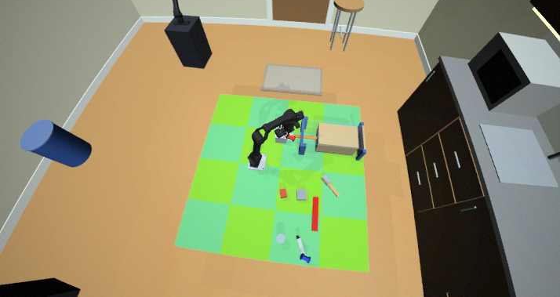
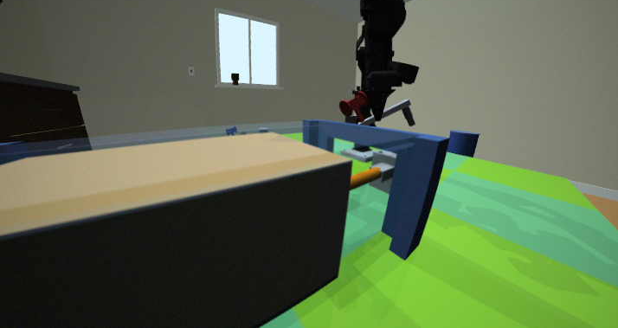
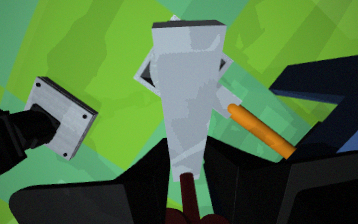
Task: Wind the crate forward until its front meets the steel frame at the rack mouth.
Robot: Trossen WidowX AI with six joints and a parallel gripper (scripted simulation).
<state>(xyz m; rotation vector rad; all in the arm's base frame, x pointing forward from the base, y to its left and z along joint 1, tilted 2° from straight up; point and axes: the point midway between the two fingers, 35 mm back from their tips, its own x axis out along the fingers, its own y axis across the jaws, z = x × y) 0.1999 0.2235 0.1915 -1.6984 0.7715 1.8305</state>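
The winch handle has a red knob, a pale grey arm (image 2: 391,110) (image 3: 189,90) and a stubby key (image 2: 408,115). My gripper (image 2: 376,115) (image 3: 184,141) is shut on it near the red knob (image 1: 291,137) (image 2: 353,106). The handle is held tilted above the grey winch (image 1: 281,139) (image 2: 383,181), key end outermost. In the wrist view the arm covers most of the winch and hides its top hole. The tan crate (image 1: 338,135) (image 2: 173,170) sits flat. An orange rod (image 1: 307,137) (image 2: 365,177) (image 3: 262,131) joins it to the winch, through the blue frame (image 1: 302,148) (image 2: 421,188). A gap separates crate and frame.
The frame's posts and crossbar stand close beside the gripper. A wooden-handled tool (image 1: 332,187), red block (image 1: 283,193), grey block (image 1: 301,194), red bar (image 1: 315,214), pale disc (image 1: 281,238) and blue-knobbed handle (image 1: 300,245) lie on the checkered mat (image 1: 247,229).
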